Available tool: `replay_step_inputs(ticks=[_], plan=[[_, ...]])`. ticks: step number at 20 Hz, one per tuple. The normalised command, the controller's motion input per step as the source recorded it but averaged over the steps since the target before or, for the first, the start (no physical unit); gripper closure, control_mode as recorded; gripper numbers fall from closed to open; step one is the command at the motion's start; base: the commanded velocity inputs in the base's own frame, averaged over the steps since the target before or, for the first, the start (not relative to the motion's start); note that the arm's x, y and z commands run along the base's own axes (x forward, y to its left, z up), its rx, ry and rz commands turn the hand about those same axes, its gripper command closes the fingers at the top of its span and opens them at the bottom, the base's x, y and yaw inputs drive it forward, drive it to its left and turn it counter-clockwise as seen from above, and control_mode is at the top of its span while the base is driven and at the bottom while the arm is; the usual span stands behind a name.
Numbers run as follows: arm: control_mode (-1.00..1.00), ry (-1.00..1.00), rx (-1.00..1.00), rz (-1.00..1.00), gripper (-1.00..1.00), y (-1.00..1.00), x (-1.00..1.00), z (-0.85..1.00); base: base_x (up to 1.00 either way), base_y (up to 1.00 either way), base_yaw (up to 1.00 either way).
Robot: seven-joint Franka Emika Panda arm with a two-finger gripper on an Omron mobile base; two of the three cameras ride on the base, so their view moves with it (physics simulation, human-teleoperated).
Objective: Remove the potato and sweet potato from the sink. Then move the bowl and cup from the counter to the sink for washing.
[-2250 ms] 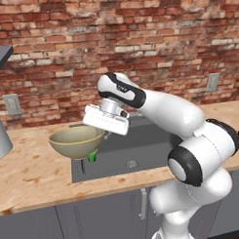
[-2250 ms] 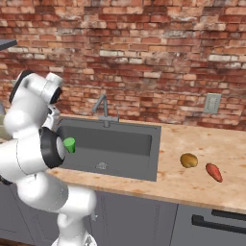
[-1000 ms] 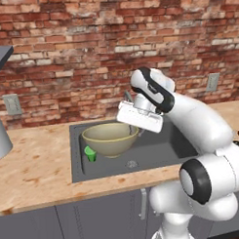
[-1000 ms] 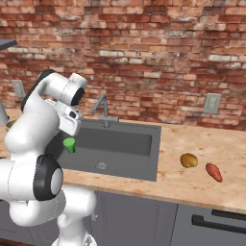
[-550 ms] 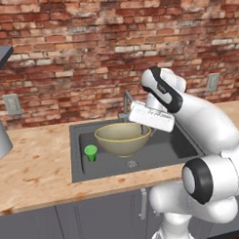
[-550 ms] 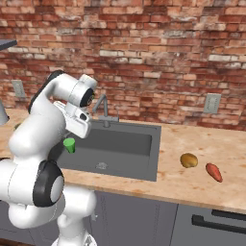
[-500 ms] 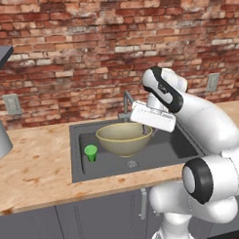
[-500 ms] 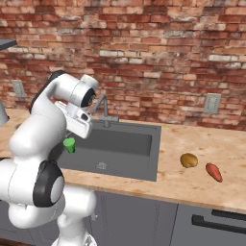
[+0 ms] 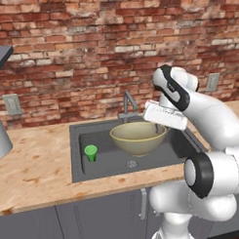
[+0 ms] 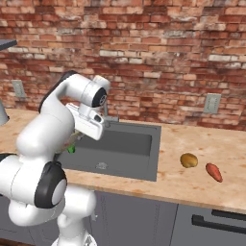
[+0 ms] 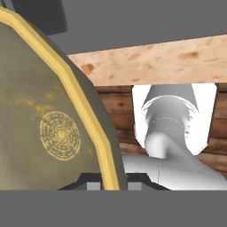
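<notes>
While the white robot arm reached over the large dark grey rectangular sink (image 9: 105,158), its hand (image 11: 107,184) was clamped narrowly on the pale rim of the wide, shallow olive-yellow bowl (image 9: 138,137). In the left base view the bowl sat upright within the basin's outline, near its right half and in front of the grey metal tap (image 9: 127,102); whether it touched the sink floor cannot be told. In the hand view the bowl's speckled inside (image 11: 48,119) lay close to the camera, its rim passing between the two dark fingertips (image 11: 92,183). The small bright green tapered cup (image 9: 91,152) stood upright on the sink floor at the left, apart from the bowl. On the wood-patterned tabletop (image 10: 202,180) to the right of the sink, the small rounded golden-brown potato (image 10: 189,160) lay just beside the elongated orange-red sweet potato (image 10: 214,172), the two not touching.
</notes>
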Motion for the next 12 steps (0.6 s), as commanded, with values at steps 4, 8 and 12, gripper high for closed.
replay_step_inputs(ticks=[4,8,12], plan=[[-1.00,0.00,0.00,0.07,1.00,-0.40,0.00,0.00,0.00,0.00,0.00],[-1.00,0.00,0.00,0.07,1.00,-0.40,0.00,0.00,0.00,0.00,0.00],[-1.00,0.00,0.00,0.09,1.00,-0.36,0.00,-0.03,0.00,0.00,0.00]])
